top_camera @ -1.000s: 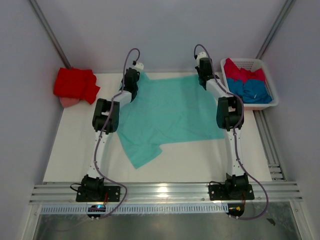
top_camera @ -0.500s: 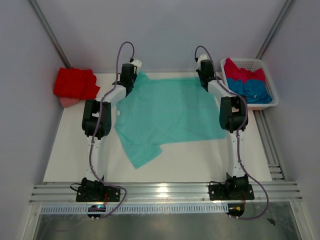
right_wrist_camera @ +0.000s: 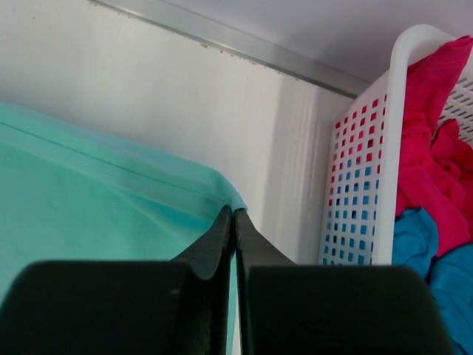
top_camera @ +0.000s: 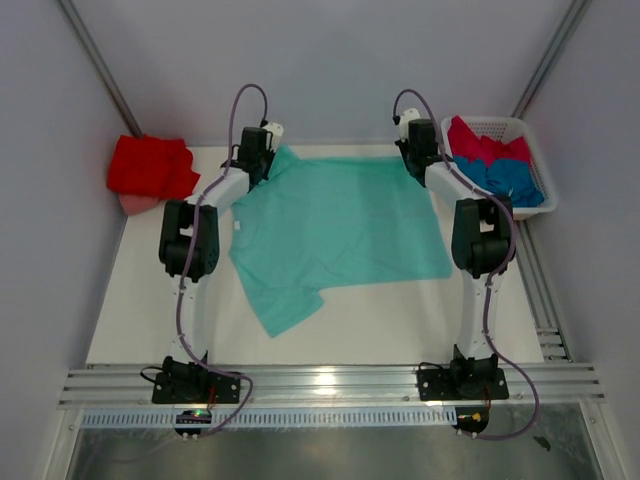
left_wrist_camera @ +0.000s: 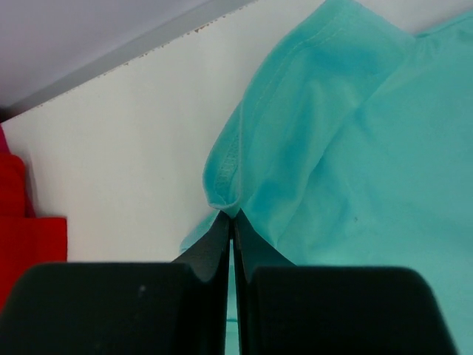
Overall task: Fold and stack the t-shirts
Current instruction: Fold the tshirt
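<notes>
– Across the white bench [top_camera: 380, 320], what lies there?

– One mint-teal t-shirt [top_camera: 335, 235], spread nearly flat over the middle and far part. One sleeve reaches toward the near left, and the cloth is creased beside it.

– And the grippers?

– Both are at the shirt's far edge. The left gripper [left_wrist_camera: 230, 220] is pinched closed on the hem of the far-left sleeve, with a small ridge of cloth bunched at its tips. The right gripper [right_wrist_camera: 233, 213] is pinched closed on the far-right corner of the same shirt, near the basket.

– Which basket?

– A white slatted plastic basket [right_wrist_camera: 353, 192] at the bench's far right corner. It holds a crumpled crimson-pink t-shirt [top_camera: 487, 148] toward the back and a blue t-shirt [top_camera: 508, 182] in front of it.

– Anything on the left side?

– A bright red t-shirt [top_camera: 150, 168], bunched at the far left corner, well apart from the teal one. Something pale pink shows under it. I cannot tell what it is.

– And the room?

– Plain pale grey walls [top_camera: 330, 70] close round the bench on three sides. A metal post [top_camera: 95, 65] slants up in each far corner. An aluminium rail [top_camera: 330, 383] runs along the near edge, with both arm bases bolted to it.
</notes>
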